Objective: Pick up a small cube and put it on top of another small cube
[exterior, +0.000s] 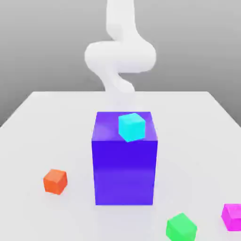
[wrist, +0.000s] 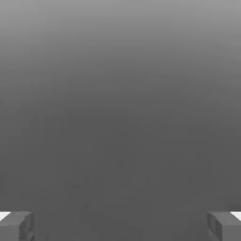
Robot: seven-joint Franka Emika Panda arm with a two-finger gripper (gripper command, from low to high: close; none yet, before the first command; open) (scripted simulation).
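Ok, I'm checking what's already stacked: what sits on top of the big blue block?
A small cyan cube rests on the big blue block's top face, toward the exterior view's right. Whatever is behind the block is hidden by it.

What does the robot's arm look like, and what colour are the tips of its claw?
The arm is plain smooth white, made of fat rounded tube shapes that curve like a thick pipe. No cables, stickers or markings show on it. The claw has two blocky dark grey fingertips, each with a bit of white at its outer top corner.
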